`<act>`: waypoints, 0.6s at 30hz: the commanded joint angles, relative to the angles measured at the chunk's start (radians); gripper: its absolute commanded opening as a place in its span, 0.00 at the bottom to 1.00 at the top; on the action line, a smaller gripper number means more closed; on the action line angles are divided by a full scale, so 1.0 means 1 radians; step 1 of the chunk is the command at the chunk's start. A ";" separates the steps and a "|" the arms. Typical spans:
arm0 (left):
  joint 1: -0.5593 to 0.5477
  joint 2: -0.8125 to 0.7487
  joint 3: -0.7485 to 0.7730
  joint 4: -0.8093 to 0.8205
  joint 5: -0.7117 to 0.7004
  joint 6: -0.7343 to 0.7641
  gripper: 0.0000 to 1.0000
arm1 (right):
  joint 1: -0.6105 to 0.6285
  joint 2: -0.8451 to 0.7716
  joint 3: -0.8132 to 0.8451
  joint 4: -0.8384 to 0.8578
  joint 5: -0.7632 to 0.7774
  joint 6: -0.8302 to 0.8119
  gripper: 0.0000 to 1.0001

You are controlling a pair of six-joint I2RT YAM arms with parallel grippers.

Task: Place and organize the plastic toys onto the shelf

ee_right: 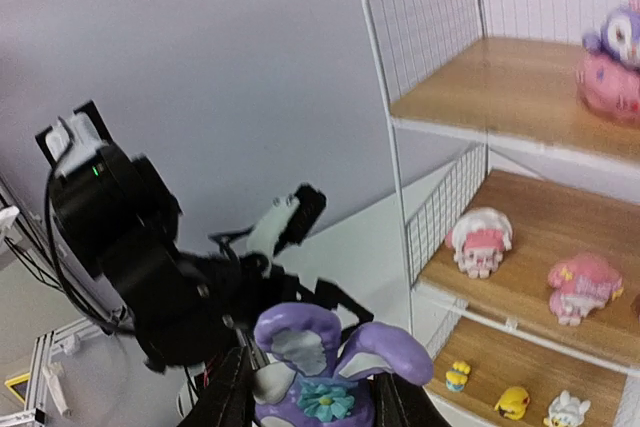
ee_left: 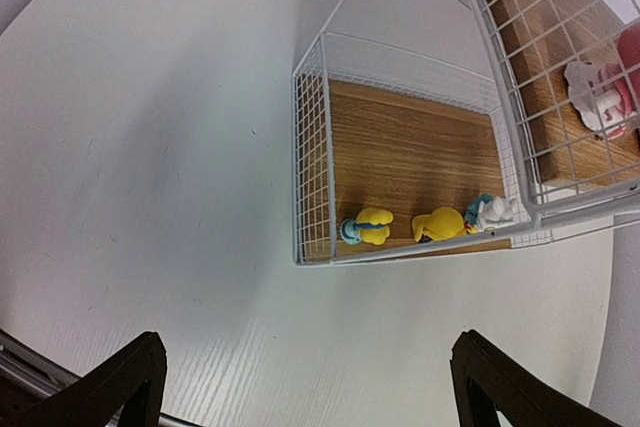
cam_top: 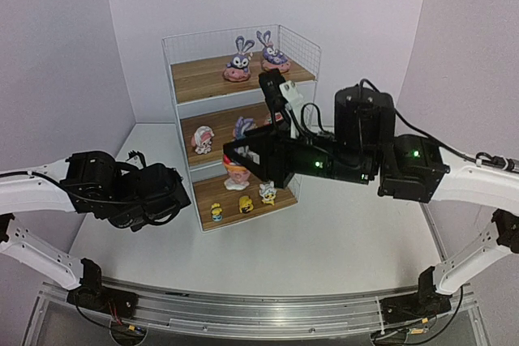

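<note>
Right gripper [ee_right: 312,409] looms closest, jaws clamped on a purple bunny [ee_right: 322,382], ears upright. Shelf [ee_right: 430,32] stands ahead and right of those jaws, top board [ee_right: 480,77] higher up with two more bunnies [cam_top: 238,62]; left gripper [ee_left: 307,352] gapes empty, low by the bottom tier.

In right hand [ee_right: 315,402]: purple bunny [ee_right: 300,342], gripped, ears up. To its right, shelf [ee_right: 395,122]; two pink-hatted figures [ee_right: 478,244] on middle board.

White, smooth table [cam_top: 349,241]. Carries one thing directly: tall three-tier shelf [cam_top: 199,79], white wire-grid frame and brown boards, standing upright toward the far side.
</note>
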 commanded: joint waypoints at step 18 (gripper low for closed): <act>0.144 -0.122 -0.267 0.187 0.113 0.170 1.00 | -0.068 0.483 0.829 -0.122 0.226 -0.236 0.00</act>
